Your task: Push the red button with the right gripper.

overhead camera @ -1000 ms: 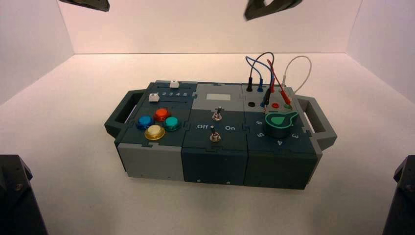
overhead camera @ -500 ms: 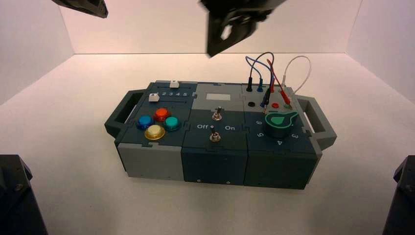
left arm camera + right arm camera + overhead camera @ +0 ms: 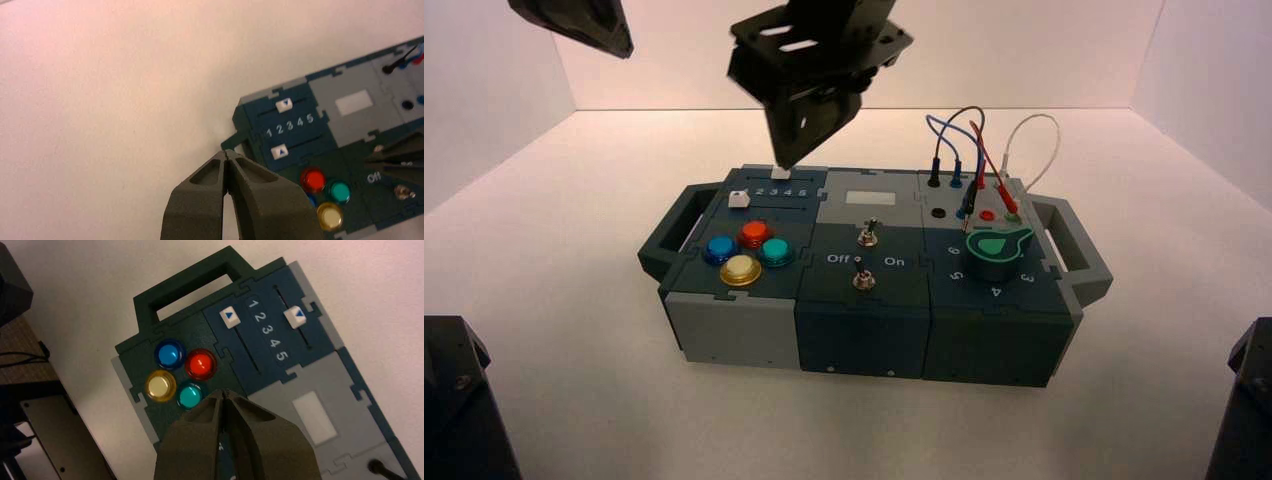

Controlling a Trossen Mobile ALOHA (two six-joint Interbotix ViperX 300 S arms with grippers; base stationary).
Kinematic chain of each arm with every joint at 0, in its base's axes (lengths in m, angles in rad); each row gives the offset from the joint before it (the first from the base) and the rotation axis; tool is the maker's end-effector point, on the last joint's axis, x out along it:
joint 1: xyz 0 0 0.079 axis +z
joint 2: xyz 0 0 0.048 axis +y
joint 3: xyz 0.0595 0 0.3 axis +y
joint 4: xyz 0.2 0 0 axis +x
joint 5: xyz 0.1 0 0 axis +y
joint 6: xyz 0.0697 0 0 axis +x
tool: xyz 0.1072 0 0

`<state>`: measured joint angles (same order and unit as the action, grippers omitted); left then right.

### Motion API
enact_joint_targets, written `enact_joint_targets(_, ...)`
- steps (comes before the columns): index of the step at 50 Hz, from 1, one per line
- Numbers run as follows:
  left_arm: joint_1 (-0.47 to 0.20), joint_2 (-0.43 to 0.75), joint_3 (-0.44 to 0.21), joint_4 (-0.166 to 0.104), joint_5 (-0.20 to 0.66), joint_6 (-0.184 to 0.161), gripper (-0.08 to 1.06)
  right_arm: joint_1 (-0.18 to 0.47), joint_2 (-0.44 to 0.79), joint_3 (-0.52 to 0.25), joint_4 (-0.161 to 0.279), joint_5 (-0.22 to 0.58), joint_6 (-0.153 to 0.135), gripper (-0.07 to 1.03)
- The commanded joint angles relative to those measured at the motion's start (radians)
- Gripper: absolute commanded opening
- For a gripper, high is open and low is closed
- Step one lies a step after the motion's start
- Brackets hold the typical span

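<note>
Here's the right gripper (image 3: 791,158), up above the box (image 3: 864,325), its tip pointing down over the sliders' side of the panel! Its long axis slants from the far side down toward the near left, and its two fingers are closed together, tips meeting, nothing pinched between them. Black, angular plates, cut through by oblong slots, taper to a hard wedge.

And there's the red button (image 3: 201,364), lower than the gripper and apart from it, nearer the robot and a touch to the left of the tips in the high view. It faces upward from the box top, a round, glossy dome, so no long axis to call; translucent red-orange, bright at its centre, set in a darker red ring. Round it sits a tight cluster, all smooth and round: the blue button (image 3: 169,354), the yellow button (image 3: 160,385) with its creamy cap, and the teal button (image 3: 190,395), every one below the gripper and clear of it.

Close by the red button come two white sliders, blocky caps with blue triangles: one (image 3: 230,317) level with the 1, the other (image 3: 295,317) by the 3. The box itself is matte, dark blue, green and grey panels locked by jigsaw joints, with a chunky angular handle (image 3: 190,290) beyond the buttons from the gripper.

Over on the left, the left gripper (image 3: 226,152) hangs high beside the box's left end, fingers closed, holding nothing.
</note>
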<state>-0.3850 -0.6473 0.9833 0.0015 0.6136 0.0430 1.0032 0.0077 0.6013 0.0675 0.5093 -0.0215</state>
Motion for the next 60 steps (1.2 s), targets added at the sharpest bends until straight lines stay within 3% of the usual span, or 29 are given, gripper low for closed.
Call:
enact_joint_targets(1, 0.003, -0.002, -0.035, 0.006, 0.014, 0.006, -0.03, 0.009, 0.008, -0.043, 0.006, 0.005, -0.002, -0.02)
enact_joint_targets(31, 0.006, -0.005, -0.043, 0.008, 0.087, 0.011, -0.03, 0.017, 0.117, -0.101, 0.043, 0.017, -0.002, -0.02)
enact_joint_targets(60, 0.006, -0.026, -0.041, 0.005, 0.092, 0.009, -0.03, 0.048, 0.195, -0.127, 0.084, 0.020, -0.002, -0.02)
